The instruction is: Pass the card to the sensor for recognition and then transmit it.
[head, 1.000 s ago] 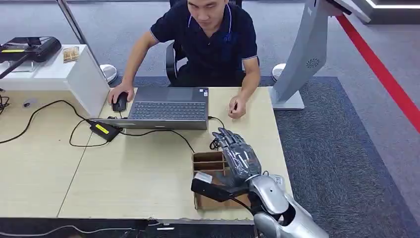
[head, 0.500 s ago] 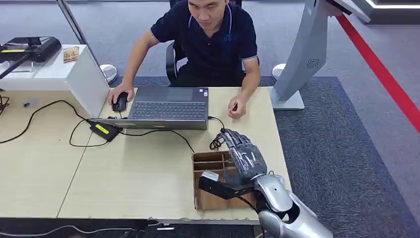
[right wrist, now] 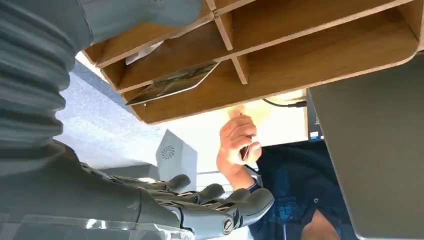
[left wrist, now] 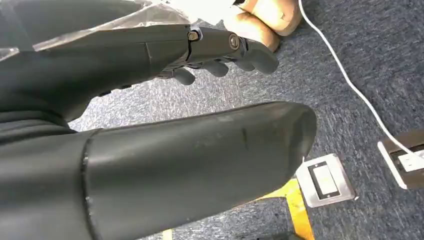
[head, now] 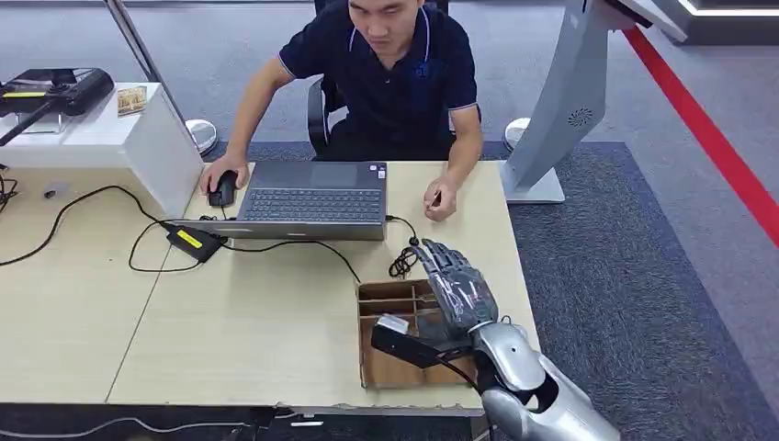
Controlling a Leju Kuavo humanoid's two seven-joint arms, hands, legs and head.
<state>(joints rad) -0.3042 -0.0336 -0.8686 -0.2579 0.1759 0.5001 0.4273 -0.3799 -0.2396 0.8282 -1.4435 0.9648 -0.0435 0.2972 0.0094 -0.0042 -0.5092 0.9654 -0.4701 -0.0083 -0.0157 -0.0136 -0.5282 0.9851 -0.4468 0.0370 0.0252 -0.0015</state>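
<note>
A low wooden box [head: 387, 292] with dividers stands at the table's near right corner. My right hand [head: 457, 296] hovers over it, fingers stretched out flat and thumb stuck out sideways, holding nothing. In the right wrist view a picture card [right wrist: 172, 82] leans in one compartment of the box [right wrist: 310, 60], apart from my hand [right wrist: 200, 210]. A black device [head: 55, 89] sits on a white stand at the far left. My left hand [left wrist: 175, 150] hangs over the carpet, fingers [left wrist: 225, 47] apart and holding nothing.
A person sits behind the table at a laptop [head: 312, 197], one hand on a mouse [head: 221, 188], the other hand [head: 439, 197] resting near the box. Black cables [head: 138, 241] cross the table. A grey kiosk post [head: 560, 110] stands at the right.
My right hand has shifted slightly to the right over the box. The person and the things on the table have not moved.
</note>
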